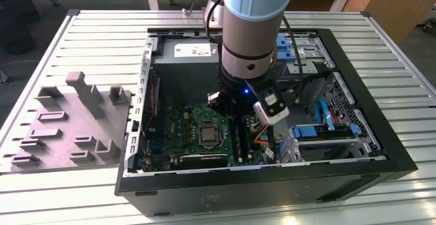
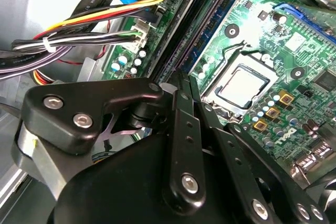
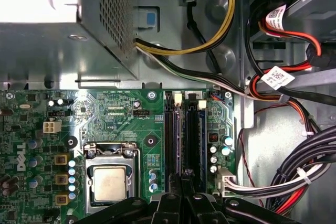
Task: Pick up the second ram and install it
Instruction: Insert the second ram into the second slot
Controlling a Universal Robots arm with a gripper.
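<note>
The arm reaches down into the open computer case (image 1: 136, 133) on the slatted table (image 1: 102, 36). The gripper (image 3: 181, 182) sits right over the long black slots (image 3: 173, 129) beside the processor (image 3: 109, 182) — its fingers (image 2: 181, 85) are pressed close together, with nothing seen between them. The second ram (image 3: 193, 135) — a thin blue stick — stands in a slot, just under the fingertips. A grey foam tray (image 1: 68, 128) lies beside the case.

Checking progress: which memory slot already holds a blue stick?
The slot nearest the white cable connector holds a blue stick; so does one toward the processor.
</note>
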